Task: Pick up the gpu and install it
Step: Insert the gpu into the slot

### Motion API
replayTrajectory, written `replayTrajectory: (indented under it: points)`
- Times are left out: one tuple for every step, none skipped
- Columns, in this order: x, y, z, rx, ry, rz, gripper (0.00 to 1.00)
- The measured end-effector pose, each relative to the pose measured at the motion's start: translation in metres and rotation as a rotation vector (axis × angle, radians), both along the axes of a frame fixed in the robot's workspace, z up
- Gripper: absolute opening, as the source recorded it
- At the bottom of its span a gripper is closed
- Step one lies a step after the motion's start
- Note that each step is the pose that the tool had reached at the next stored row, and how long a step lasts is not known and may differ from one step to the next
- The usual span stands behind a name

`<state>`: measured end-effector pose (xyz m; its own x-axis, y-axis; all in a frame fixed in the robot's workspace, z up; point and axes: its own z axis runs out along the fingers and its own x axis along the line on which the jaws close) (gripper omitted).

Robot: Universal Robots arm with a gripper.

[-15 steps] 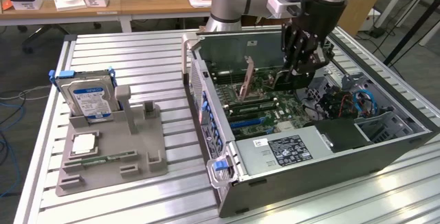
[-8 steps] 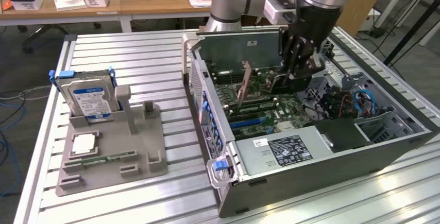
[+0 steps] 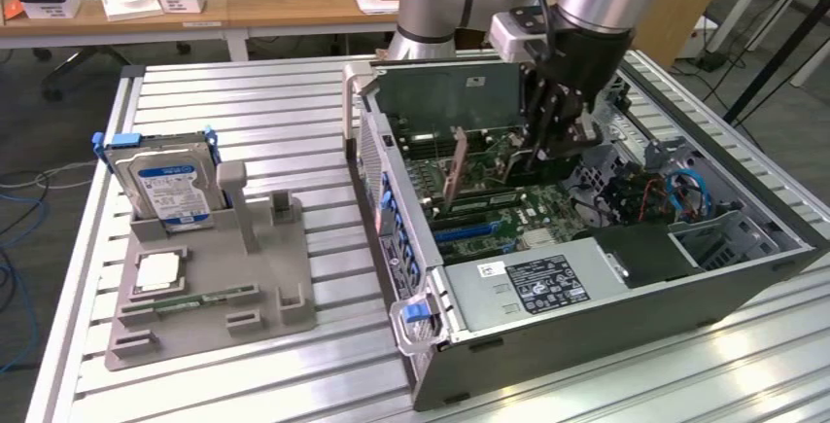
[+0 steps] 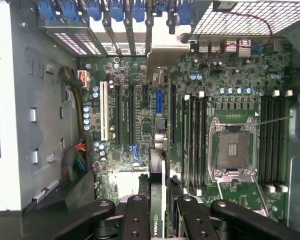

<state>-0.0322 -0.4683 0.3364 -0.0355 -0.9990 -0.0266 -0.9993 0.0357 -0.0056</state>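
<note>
Hanging over the open case, the gripper has its fingers closed partway on the top edge of the gpu, gripping it. The card stands on edge inside the case, above the motherboard and its slots. A hard drive sits upright in a grey holder on the worktop, well apart from the case.
</note>
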Motion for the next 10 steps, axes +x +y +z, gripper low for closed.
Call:
replayTrajectory:
  points:
    - [0.000, 0.0000, -0.0016, 0.0000, 0.0001, 0.000, 0.26]
    - [-0.001, 0.0000, -0.0031, 0.0000, 0.0001, 0.000, 0.26]
    - [-0.001, 0.0000, -0.0048, 0.0001, 0.0000, 0.000, 0.26]
    - [-0.002, 0.0000, -0.0063, 0.0001, 0.0000, 0.000, 0.26]
    - [-0.002, 0.0000, -0.0077, 0.0001, 0.0000, 0.000, 0.26]
    - [-0.003, 0.0000, -0.0090, 0.0000, 0.0000, 0.000, 0.26]
    - [-0.003, 0.0000, -0.0101, 0.0000, 0.0000, 0.000, 0.26]
    - [-0.003, 0.0000, -0.0113, 0.0001, 0.0000, 0.000, 0.26]
    - [-0.003, 0.0000, -0.0123, 0.0001, 0.0000, 0.000, 0.26]
    - [-0.003, 0.0000, -0.0130, 0.0001, 0.0000, 0.000, 0.26]
